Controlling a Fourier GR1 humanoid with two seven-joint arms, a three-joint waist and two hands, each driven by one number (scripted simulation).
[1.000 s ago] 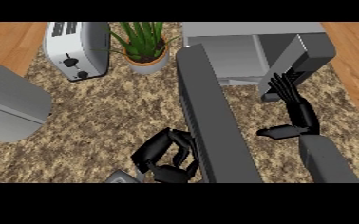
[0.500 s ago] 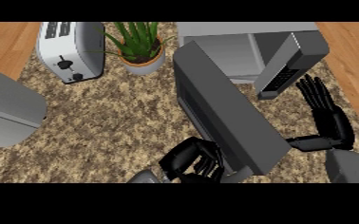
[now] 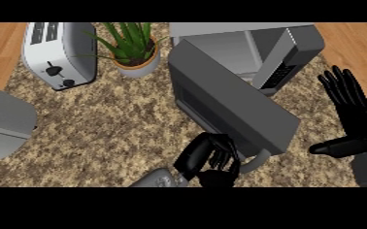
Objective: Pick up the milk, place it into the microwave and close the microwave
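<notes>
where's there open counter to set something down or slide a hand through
The widest bare patch lies between the toaster, the potted plant and the microwave door. It is crowded at the door's lower corner, where the left hand sits. The right hand fills the right edge.

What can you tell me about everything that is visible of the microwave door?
The microwave door is a flat dark grey panel with a darker window area on its face. It stands partly open, swung out from the grey microwave toward the view's lower edge. A curved grey handle sits at its free end. The left hand, fingers curled, is at that end by the handle.
</notes>
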